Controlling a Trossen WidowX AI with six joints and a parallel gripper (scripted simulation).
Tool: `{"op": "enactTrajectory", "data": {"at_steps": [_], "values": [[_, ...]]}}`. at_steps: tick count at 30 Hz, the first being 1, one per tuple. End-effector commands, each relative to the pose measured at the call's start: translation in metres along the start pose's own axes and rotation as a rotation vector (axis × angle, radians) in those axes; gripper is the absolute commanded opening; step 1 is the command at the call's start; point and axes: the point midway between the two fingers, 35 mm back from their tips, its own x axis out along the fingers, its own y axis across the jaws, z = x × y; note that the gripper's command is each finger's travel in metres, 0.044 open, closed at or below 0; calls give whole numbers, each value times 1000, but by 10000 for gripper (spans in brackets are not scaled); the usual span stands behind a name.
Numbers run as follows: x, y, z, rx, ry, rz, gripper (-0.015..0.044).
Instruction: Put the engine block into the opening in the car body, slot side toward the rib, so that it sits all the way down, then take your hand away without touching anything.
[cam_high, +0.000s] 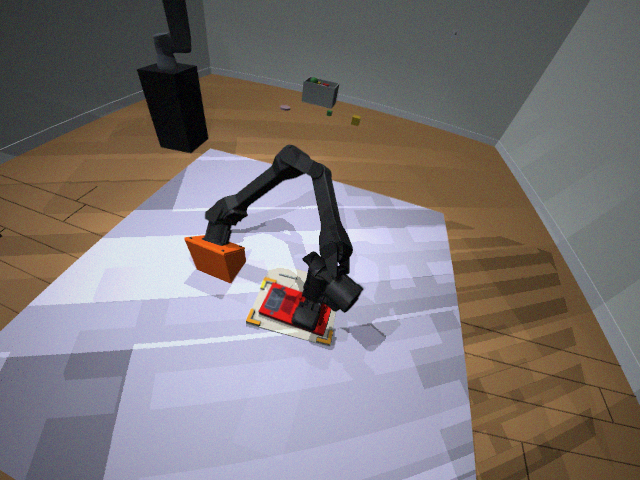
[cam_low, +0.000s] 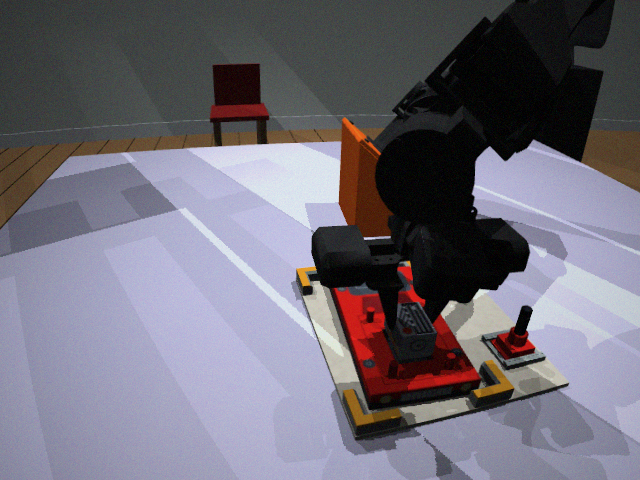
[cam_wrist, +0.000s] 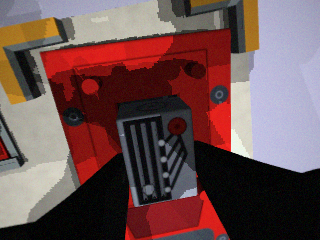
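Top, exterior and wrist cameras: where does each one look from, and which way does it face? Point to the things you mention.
Top: high up, angled down across the mat; shows the whole arm on its orange base (cam_high: 214, 260) (cam_low: 354, 180).
Exterior: low beside the mat, facing the red car body (cam_high: 279, 304) (cam_low: 423, 384) (cam_wrist: 135, 45); shows the gripper (cam_low: 416, 315) (cam_wrist: 158, 154) and nearer arm.
Wrist: on the arm, down past both fingers.
Exterior and wrist share the engine block (cam_low: 416, 341) (cam_wrist: 155, 155).

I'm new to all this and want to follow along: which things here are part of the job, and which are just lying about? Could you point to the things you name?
Part of the job:
- grey engine block (cam_low: 415, 345) (cam_wrist: 156, 155), held between the fingers (cam_low: 413, 322)
- red car body (cam_high: 281, 311) (cam_low: 356, 330) (cam_wrist: 220, 120)

Just about:
- red chair (cam_low: 238, 112)
- grey bin (cam_high: 319, 95)
- yellow cube (cam_high: 355, 120)
- green cube (cam_high: 329, 112)
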Motion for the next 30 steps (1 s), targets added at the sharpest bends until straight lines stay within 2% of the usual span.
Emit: {"op": "enactTrajectory", "data": {"at_steps": [1,30], "values": [[1,0,0,5,-1,4,159],[6,0,-1,5,-1,4,159]]}}
